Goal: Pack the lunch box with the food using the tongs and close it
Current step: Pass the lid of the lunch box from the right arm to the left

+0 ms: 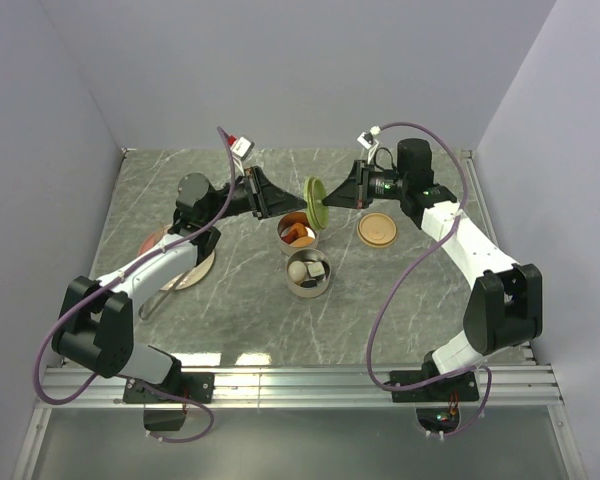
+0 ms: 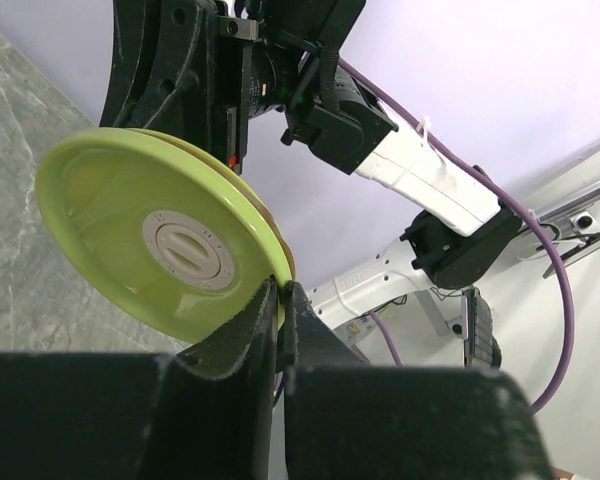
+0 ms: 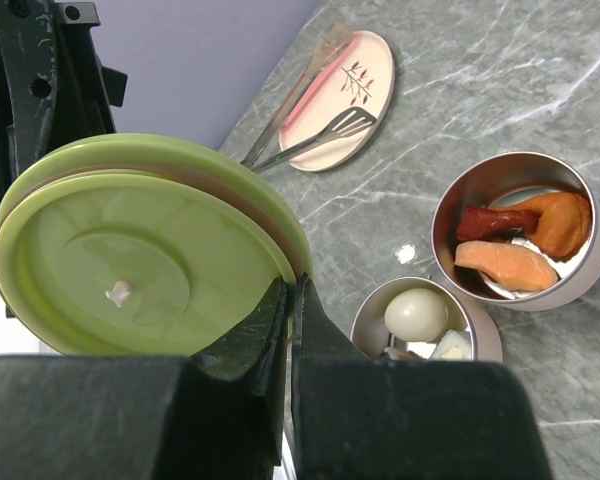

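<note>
The green lid [image 1: 315,205] stands on edge in the air above the tins. My left gripper [image 1: 303,206] is shut on one side of its rim and my right gripper [image 1: 327,203] on the opposite side. In the left wrist view, the left gripper [image 2: 280,296] pinches the lid [image 2: 160,245]. In the right wrist view, the right gripper [image 3: 294,290] pinches the lid [image 3: 130,265]. Both steel tins stand open: one [image 3: 590,262] holds orange-red chunks [image 3: 510,262], the other [image 3: 480,335] a whitish ball [image 3: 417,313]. The tongs [image 3: 320,140] lie across the pink plate [image 3: 365,60].
The pale orange lid [image 1: 377,229] lies flat on the marble table, right of the tins. The pink plate [image 1: 158,240] sits at the left, partly under my left arm. Grey walls close the table at the back and on both sides.
</note>
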Available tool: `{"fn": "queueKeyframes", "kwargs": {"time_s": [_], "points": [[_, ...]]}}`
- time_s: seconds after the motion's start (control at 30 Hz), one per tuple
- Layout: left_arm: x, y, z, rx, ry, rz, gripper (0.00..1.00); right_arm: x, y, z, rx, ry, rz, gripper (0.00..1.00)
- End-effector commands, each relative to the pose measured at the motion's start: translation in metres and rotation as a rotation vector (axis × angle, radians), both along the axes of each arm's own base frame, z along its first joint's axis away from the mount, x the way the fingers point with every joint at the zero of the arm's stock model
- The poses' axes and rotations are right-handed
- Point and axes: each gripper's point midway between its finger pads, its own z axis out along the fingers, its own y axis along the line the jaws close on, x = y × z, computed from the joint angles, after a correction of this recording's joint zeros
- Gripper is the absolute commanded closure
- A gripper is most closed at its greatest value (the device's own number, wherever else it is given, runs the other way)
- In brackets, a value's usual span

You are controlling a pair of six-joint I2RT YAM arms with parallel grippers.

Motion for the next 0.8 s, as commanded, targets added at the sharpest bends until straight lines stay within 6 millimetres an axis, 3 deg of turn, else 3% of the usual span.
{"fn": "queueKeyframes", "kwargs": {"time_s": [0.0,0.03,0.17,0.27,0.3,0.37,0.5,0.63,0.67,0.7,0.77], "points": [[-0.004,-0.001,0.01,-0.021,-0.033,-0.002,0.92,-0.004,0.001,0.026,0.013,-0.106,0.007,1.0],[-0.003,-0.001,0.009,-0.018,-0.031,0.0,0.98,-0.004,0.001,0.026,0.012,-0.106,0.004,1.0],[-0.004,-0.001,0.009,-0.005,-0.045,0.001,1.0,-0.002,0.0,0.022,-0.001,-0.083,-0.003,0.96],[-0.003,-0.001,0.006,0.024,-0.063,0.003,1.0,0.0,0.001,0.022,-0.007,-0.076,-0.007,0.77],[-0.003,0.0,0.009,0.03,-0.082,0.009,1.0,0.001,0.001,0.021,-0.009,-0.072,-0.01,0.66],[0.0,0.001,0.004,0.061,-0.088,0.019,1.0,0.003,0.0,0.02,-0.011,-0.062,-0.018,0.6],[0.005,0.002,-0.001,0.094,-0.109,0.038,1.0,0.007,0.001,0.017,-0.013,-0.051,-0.025,0.58],[0.022,0.002,-0.012,0.185,-0.16,0.084,1.0,0.015,-0.005,0.011,-0.041,-0.038,-0.06,0.45],[0.025,0.003,-0.027,0.244,-0.114,0.085,1.0,0.016,-0.008,0.009,-0.048,-0.033,-0.069,0.43],[0.033,0.002,-0.021,0.267,-0.146,0.097,1.0,0.022,-0.015,0.008,-0.056,-0.031,-0.097,0.38],[0.047,0.004,-0.034,0.356,-0.2,0.13,1.0,0.025,-0.023,0.006,-0.068,-0.026,-0.124,0.34]]}}
